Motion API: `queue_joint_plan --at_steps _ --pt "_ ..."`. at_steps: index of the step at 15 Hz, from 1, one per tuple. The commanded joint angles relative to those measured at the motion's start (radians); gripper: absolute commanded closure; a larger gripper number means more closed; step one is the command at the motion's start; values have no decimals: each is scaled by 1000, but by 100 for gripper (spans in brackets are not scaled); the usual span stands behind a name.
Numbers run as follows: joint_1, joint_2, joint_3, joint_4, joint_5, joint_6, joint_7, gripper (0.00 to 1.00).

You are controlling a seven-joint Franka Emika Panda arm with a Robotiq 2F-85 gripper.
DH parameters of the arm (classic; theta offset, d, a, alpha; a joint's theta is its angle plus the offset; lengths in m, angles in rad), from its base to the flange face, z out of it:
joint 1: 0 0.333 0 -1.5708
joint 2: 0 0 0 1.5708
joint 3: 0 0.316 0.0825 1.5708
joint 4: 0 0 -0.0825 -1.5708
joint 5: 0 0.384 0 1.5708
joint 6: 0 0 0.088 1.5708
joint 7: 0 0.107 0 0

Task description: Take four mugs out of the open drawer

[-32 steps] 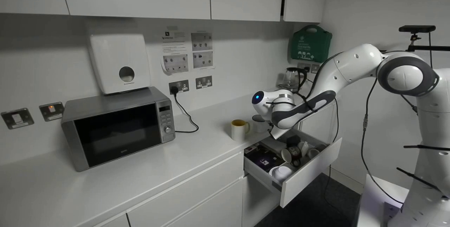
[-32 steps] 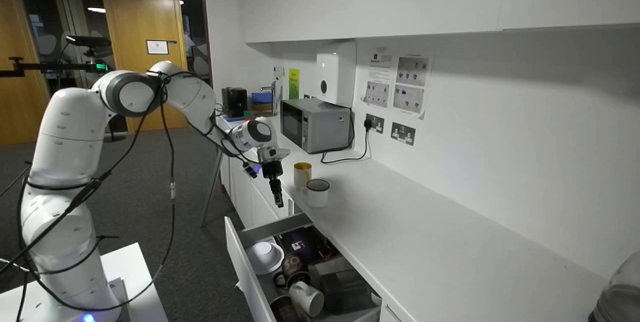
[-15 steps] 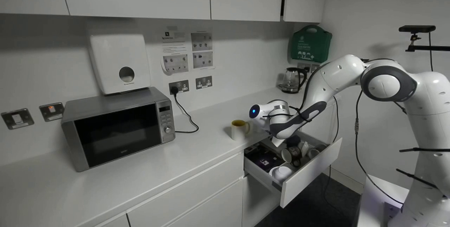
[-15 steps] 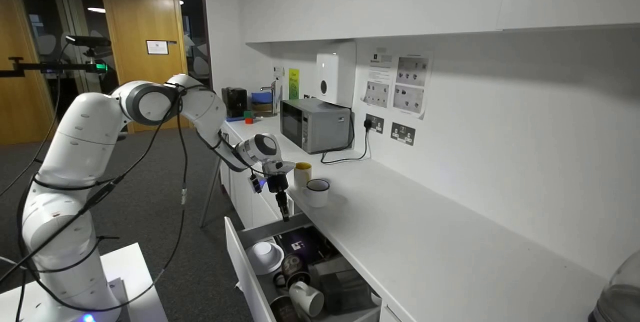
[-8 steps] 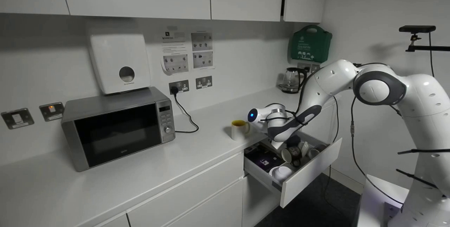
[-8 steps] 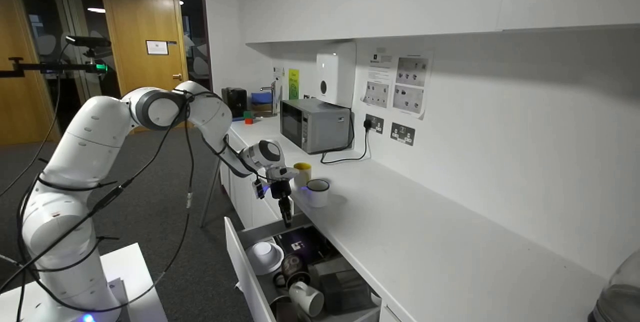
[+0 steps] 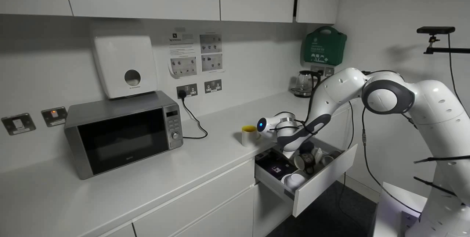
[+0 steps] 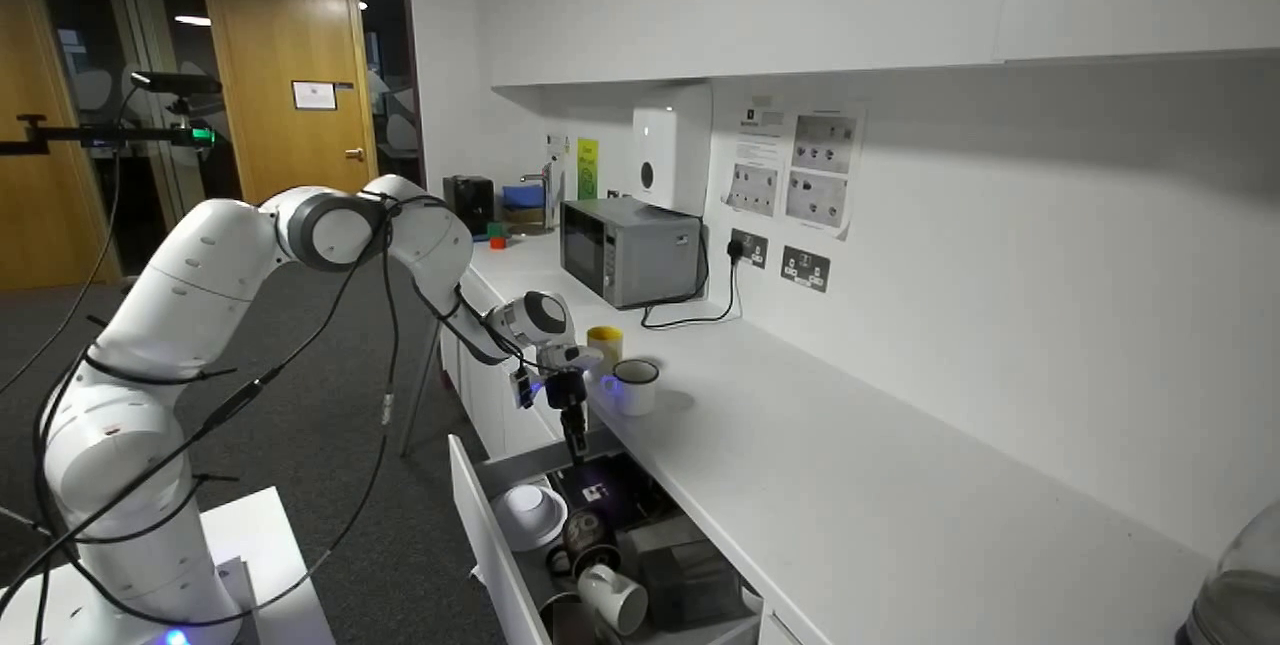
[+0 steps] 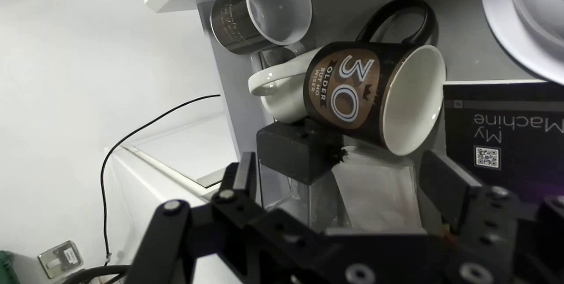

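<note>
The drawer (image 8: 488, 545) stands pulled out. In the wrist view it holds a dark mug marked "30" (image 9: 348, 86) on its side, a white mug (image 9: 284, 88) partly behind it, and another dark mug (image 9: 233, 22) with a pale inside. On the counter are a yellow-lined mug (image 7: 249, 136) and a white mug with a dark rim (image 8: 636, 388); the arm hides the latter in an exterior view. My gripper (image 9: 339, 160) is open with nothing gripped, its fingers spread wide below the "30" mug in the wrist view. In an exterior view the gripper (image 8: 577, 453) hangs over the drawer's far end.
Also in the drawer are a black "My Machine" box (image 9: 506, 143), a clear container with a black lid (image 9: 295, 152), a clear packet (image 9: 381, 191) and white crockery (image 8: 528, 510). A microwave (image 7: 125, 130) and a glass kettle (image 7: 305, 82) stand on the counter.
My arm has reached forward and down, bringing the gripper lower over the drawer's far end. It stays open. The mugs and the drawer have not moved.
</note>
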Motion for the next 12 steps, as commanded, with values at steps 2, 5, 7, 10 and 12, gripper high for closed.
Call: queue_joint_plan --at_steps 2,5,7,10,12 --pt "8 31 -7 36 -8 -41 -32 0" --pt "9 47 -9 35 -8 -44 -35 0" --pt "9 55 -10 35 -7 -45 -38 0" --pt "11 70 -13 37 -9 -50 -40 0" --pt "14 78 -16 40 -12 -56 -38 0"
